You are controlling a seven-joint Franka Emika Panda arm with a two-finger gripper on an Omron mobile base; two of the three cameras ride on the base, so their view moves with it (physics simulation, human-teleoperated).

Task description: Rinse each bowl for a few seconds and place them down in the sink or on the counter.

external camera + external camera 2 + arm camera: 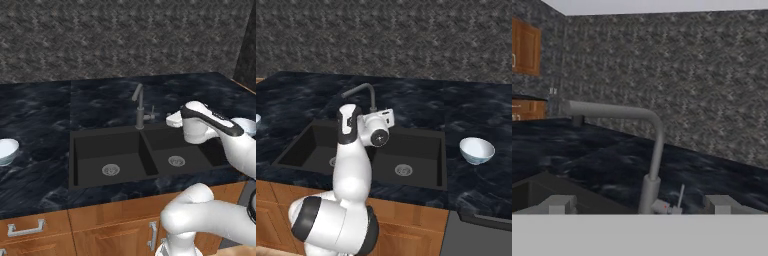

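Position check: my gripper sits above the sink, pointed at the faucet, which stands just ahead of it at the back rim between the two basins. Fingers spread as wide as they go — nothing between them, nothing held.

Bowls: one bowl rests on the counter well to the left of the sink, at the left edge of the left base view. The other bowl rests on the counter to the right of the sink, near the right basin's edge but not touching it. Both upright, both apart from the arm.

Sink state: both basins bare apart from their silver drains. I see no water stream from the spout in any view; whether the tap lever is on, I cannot tell.

Progress, as judged: neither bowl is in hand or under the spout, so both rinses appear to be outstanding. Given the hand's aim at the faucet base, the likely step in hand is working the tap lever — then fetch a bowl, rinse it, set it down, and repeat for the second.
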